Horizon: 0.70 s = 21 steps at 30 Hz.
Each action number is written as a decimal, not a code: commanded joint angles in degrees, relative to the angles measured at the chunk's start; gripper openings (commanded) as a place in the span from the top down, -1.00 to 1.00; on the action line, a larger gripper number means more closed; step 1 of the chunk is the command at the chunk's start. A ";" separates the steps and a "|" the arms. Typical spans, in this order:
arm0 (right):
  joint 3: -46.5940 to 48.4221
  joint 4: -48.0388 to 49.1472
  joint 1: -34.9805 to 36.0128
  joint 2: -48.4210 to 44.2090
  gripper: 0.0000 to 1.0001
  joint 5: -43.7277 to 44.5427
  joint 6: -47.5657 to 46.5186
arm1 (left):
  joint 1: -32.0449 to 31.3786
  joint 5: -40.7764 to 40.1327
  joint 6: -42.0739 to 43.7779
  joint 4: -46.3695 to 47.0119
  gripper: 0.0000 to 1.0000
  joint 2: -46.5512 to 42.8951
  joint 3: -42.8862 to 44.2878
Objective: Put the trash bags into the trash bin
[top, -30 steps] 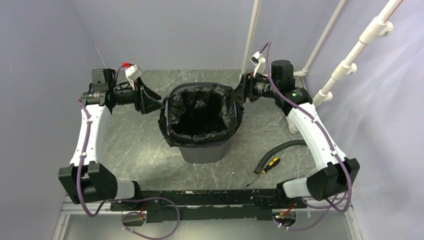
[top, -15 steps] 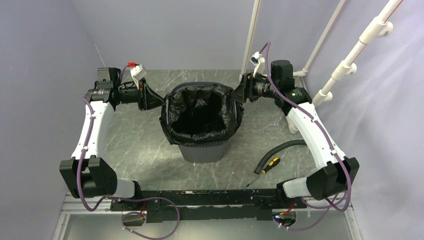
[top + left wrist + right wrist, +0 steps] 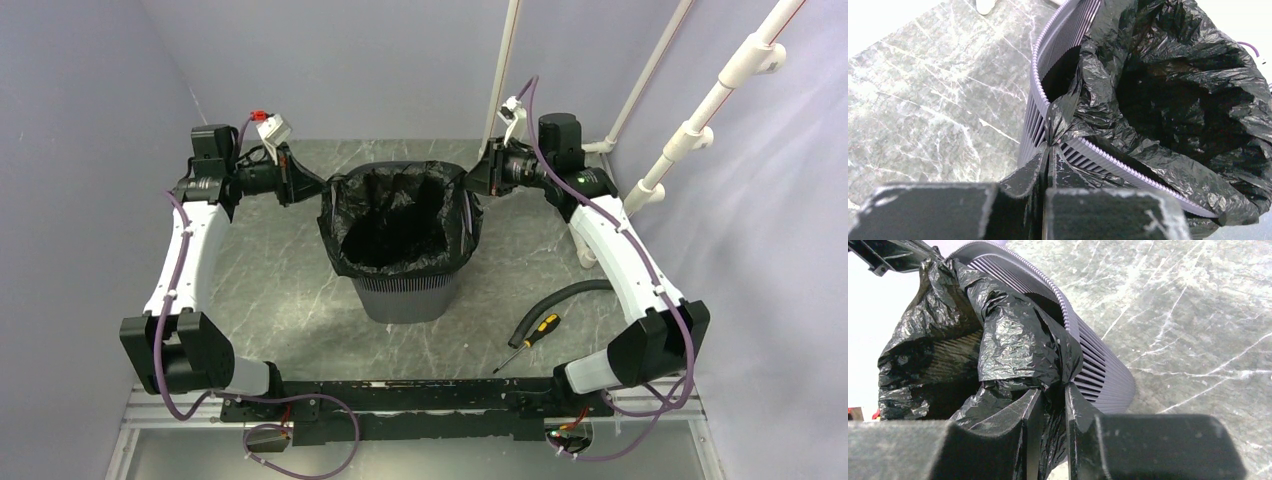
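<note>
The dark grey mesh trash bin [image 3: 405, 295] stands upright mid-table with the glossy black trash bag [image 3: 400, 225] lining its mouth and folded over the rim. My left gripper [image 3: 318, 190] is at the bin's left rim; in the left wrist view it [image 3: 1049, 146] is shut on a pinched fold of the bag [image 3: 1173, 90], just outside the ribbed bin wall [image 3: 1029, 127]. At the right rim, my right gripper [image 3: 468, 185] holds bunched bag film [image 3: 1013, 340] between its nearly closed jaws [image 3: 1054, 390], beside the bin wall [image 3: 1103, 370].
A yellow-and-black screwdriver [image 3: 535, 333] and a black rubber hose [image 3: 565, 297] lie on the marble table [image 3: 270, 290] right of the bin. White pipes [image 3: 700, 125] rise at the back right. Purple walls close in on the left and behind.
Both grippers have closed on the bag's edges at opposite sides of the rim. The left wrist has shifted back; the bag's mouth is drawn a little tighter.
</note>
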 commanded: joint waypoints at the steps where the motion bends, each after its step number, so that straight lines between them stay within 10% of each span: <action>1: 2.27 4.14 -0.11 1.30 0.52 -1.05 1.31 | -0.16 -0.71 -5.48 9.17 0.93 0.80 -2.14; 21: -4.42 10.03 -0.14 8.16 0.18 3.15 7.19 | -0.16 -3.89 -19.71 25.11 0.95 7.00 -13.11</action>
